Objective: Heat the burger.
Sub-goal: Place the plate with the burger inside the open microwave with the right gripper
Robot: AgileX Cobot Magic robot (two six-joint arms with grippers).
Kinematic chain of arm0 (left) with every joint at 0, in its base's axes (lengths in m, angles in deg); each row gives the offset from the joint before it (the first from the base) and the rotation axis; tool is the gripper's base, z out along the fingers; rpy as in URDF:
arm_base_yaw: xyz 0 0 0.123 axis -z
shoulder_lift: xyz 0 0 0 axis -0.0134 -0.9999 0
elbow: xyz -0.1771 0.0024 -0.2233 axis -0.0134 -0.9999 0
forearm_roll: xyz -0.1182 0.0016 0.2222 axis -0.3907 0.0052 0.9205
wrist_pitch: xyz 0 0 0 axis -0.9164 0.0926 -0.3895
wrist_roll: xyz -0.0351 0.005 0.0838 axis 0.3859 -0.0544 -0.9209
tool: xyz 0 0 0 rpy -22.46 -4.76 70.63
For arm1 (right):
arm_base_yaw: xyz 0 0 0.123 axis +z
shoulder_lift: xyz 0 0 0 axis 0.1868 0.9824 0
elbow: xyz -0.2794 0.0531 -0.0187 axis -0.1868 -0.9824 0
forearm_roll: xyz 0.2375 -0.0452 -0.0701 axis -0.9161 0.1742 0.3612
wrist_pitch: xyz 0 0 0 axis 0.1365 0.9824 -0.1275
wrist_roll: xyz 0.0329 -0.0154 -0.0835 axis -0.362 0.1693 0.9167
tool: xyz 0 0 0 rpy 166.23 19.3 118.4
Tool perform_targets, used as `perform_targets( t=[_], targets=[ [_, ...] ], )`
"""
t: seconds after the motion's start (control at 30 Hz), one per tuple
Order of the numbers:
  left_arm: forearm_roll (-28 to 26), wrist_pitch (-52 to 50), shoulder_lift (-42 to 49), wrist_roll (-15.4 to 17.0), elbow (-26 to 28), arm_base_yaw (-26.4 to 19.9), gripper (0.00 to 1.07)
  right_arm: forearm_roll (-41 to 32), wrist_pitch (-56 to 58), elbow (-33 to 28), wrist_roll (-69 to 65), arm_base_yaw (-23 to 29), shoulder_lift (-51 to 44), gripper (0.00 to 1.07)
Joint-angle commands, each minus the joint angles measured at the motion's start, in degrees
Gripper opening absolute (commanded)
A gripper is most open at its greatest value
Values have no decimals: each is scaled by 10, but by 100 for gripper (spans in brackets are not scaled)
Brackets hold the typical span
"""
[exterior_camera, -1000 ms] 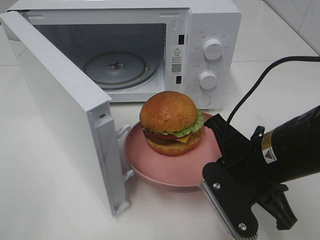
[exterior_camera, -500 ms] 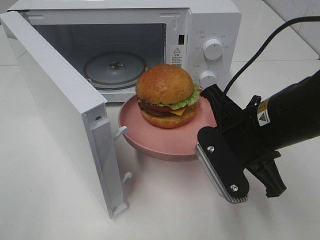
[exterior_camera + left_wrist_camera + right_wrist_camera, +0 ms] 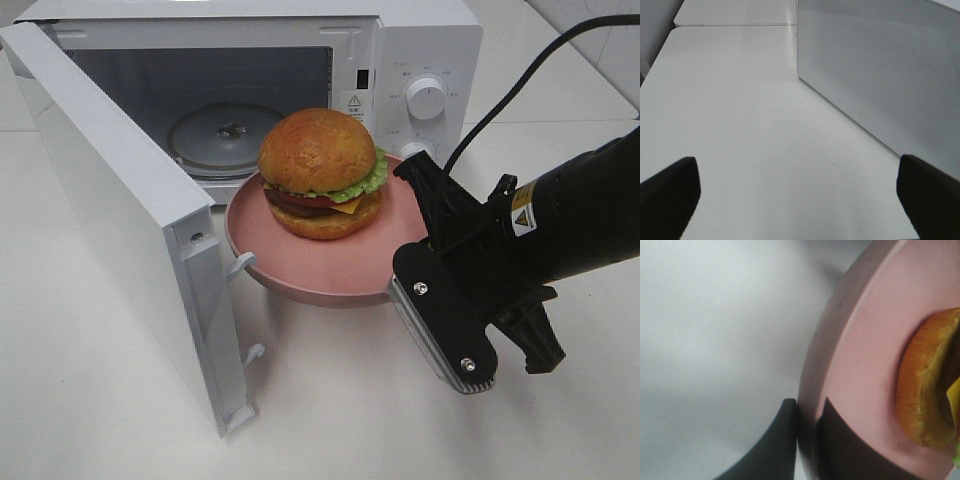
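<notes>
The left gripper (image 3: 796, 167) hangs wide open and empty outside the open door (image 3: 110, 190) of the white microwave (image 3: 425, 40). The golden-bun burger (image 3: 320, 170) sits on a round pink plate (image 3: 330, 278) held just before the glass turntable (image 3: 225, 135), which lies beyond and leftward of the right gripper (image 3: 809, 407), clamped on the plate's rim.

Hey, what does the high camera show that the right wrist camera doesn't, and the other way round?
Only the high view: the open microwave, its glass turntable and swung-out door, and the top of the burger. Only the right wrist view: how the fingers clamp the rim of the pink plate, one on each side. Both: burger, pink plate and white table.
</notes>
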Motion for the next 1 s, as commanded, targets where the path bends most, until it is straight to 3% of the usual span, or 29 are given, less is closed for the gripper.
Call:
perform_targets(
  t=[0.03, 1.0],
  targets=[
    [-1, -7, 9, 1, -2, -2, 100, 6, -41, 10, 7, 0, -7, 4],
    [-1, -7, 9, 1, -2, -2, 100, 1, -33, 151, 5, 20, 138, 6]
  ],
)
